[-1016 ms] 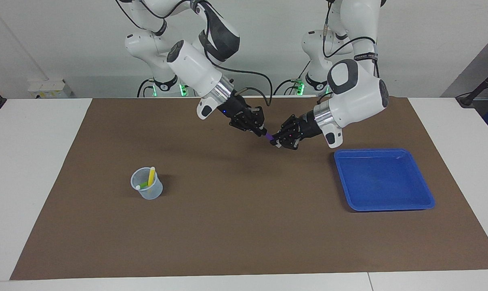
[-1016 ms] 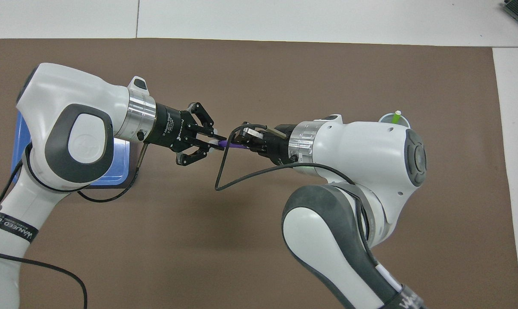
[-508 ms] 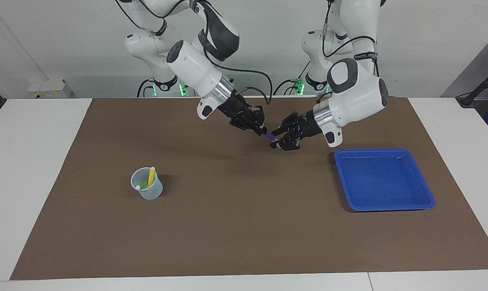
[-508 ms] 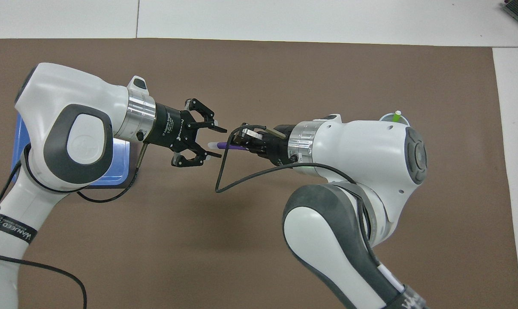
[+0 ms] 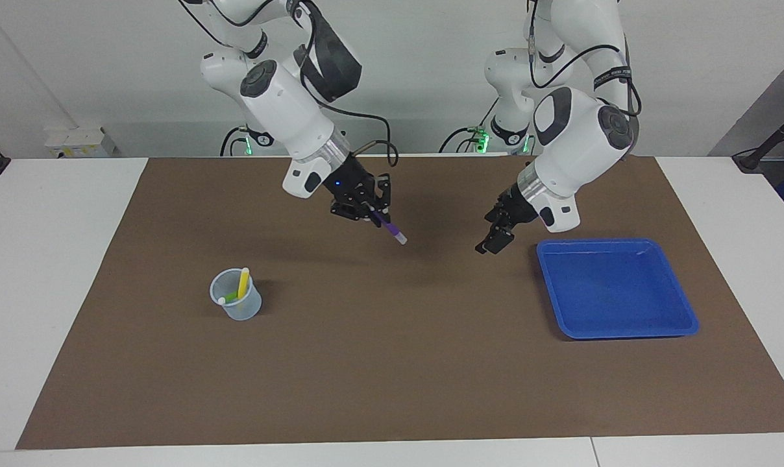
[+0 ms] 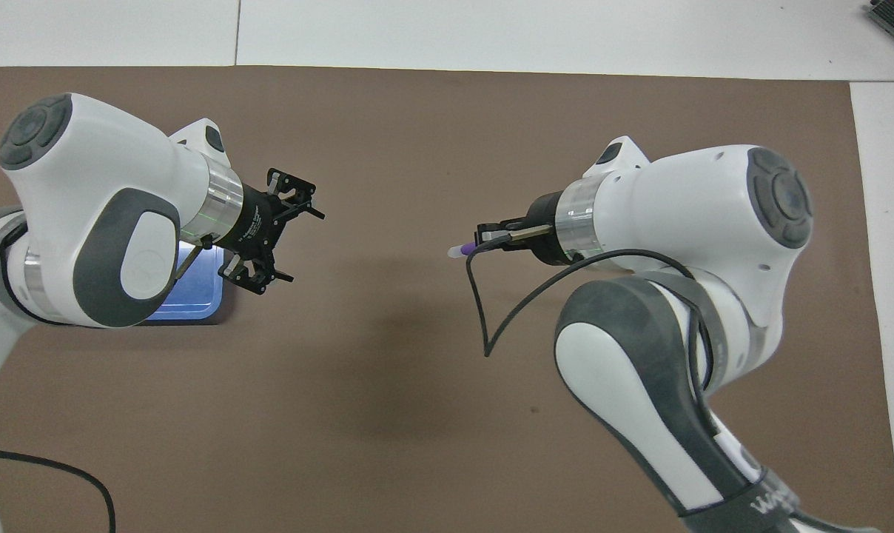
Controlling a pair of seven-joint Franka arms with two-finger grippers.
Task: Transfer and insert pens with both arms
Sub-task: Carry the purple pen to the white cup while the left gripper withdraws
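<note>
Now the right claw (image 5: 374, 213) is clamped on the purple pen (image 5: 392, 230), up in the air over the middle of the brown mat (image 5: 392, 363). That pen's long axis slants down out of the fingers, its pale cap end leading, tipped toward the mat and aimed toward the left arm's end of the surface (image 5: 54, 259). From overhead the pen (image 6: 463, 249) shows only as a short purple stub with the pale tip poking out.

The left claw (image 5: 492, 241) hangs open and holding nothing, over the mat just beside the blue tray (image 5: 625, 327), well apart from the purple pen. Overhead, its fingers (image 6: 297, 215) are spread wide.

Count them up: three pens. One purple in the right claw, one yellow pen (image 5: 243, 283) and one green pen (image 5: 230, 297) in the clear cup (image 5: 239, 308). Yellow stands close to upright, leaning a little; green lies at a lower slant across the cup, white cap end at the rim. One cup, toward the right arm's end. One tray, toward the left arm's end. Two arms.
</note>
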